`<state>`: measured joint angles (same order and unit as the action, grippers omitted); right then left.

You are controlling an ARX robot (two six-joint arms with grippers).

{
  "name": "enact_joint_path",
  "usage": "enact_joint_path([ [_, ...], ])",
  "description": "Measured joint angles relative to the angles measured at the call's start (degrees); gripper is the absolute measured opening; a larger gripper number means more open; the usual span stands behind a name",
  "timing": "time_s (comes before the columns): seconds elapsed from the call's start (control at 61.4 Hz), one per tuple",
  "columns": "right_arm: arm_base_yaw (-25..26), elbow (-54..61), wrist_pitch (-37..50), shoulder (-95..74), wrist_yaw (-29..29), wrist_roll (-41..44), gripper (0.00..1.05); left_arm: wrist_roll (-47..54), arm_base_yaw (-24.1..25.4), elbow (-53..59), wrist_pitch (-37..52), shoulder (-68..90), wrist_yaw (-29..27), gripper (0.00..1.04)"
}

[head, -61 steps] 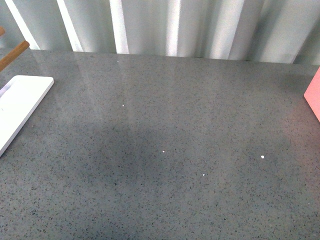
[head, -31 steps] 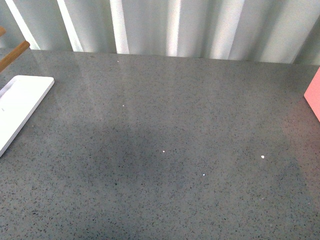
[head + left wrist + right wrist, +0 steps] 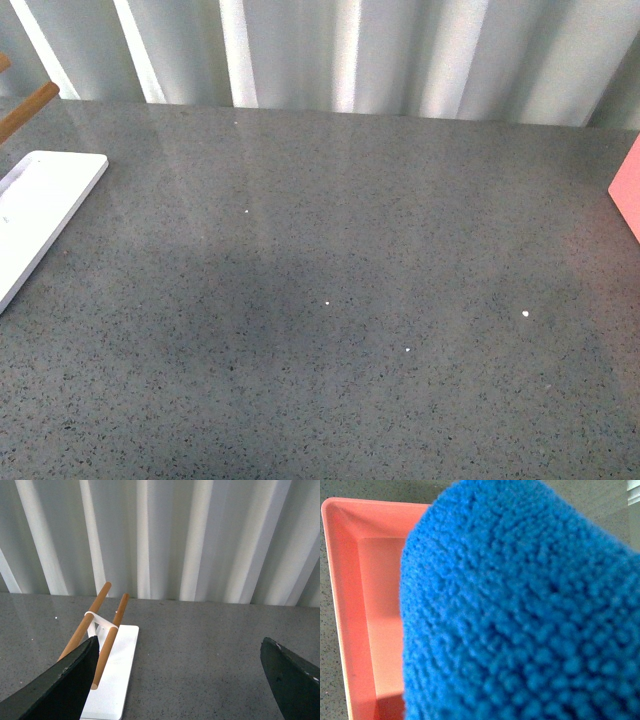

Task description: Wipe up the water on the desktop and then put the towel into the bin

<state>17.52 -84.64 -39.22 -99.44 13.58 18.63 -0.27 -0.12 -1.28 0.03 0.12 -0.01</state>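
Blue towel: fluffy microfibre, filled most of the right wrist view, close to the lens and blurred; sat where the right jaws would show.
Right gripper: jaws hidden behind the towel; could not tell whether they were clamped on it.
Bin: salmon-pink, shallow, straight-walled; seen past the towel's edge, farther from the right jaws than the cloth. Its inside looked bare where visible. One corner showed at the edge of the front view.
Left gripper: dark fingers spread wide, nothing between them; held above the surface.
Desktop: dark grey speckled stone, slightly glossy; bare in the gap between the left jaws.
Specks: a few small bright dots scattered on the stone; too small to tell whether they were water.
Stand: flat white base with two wooden rods leaning up from it; lay just beyond one left finger, outside the gap.
Wall: pale corrugated panels, beyond the far edge of the stone, ahead of the left jaws.
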Motion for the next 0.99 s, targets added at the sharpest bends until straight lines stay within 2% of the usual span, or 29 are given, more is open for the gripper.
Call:
enact_joint_path([
  [0.701,0.7,3.5,-1.8,-2.1,-3.2,-4.2,0.05,0.0,0.0,0.0,0.0,0.0,0.0,0.98],
  [0.749,0.7,3.5,-2.1,-2.1,-3.3,-4.2,0.10,0.0,0.0,0.0,0.0,0.0,0.0,0.98],
  [0.994,0.8,3.5,-2.1,-2.1,-3.4,-4.4,0.47,0.0,0.0,0.0,0.0,0.0,0.0,0.98],
])
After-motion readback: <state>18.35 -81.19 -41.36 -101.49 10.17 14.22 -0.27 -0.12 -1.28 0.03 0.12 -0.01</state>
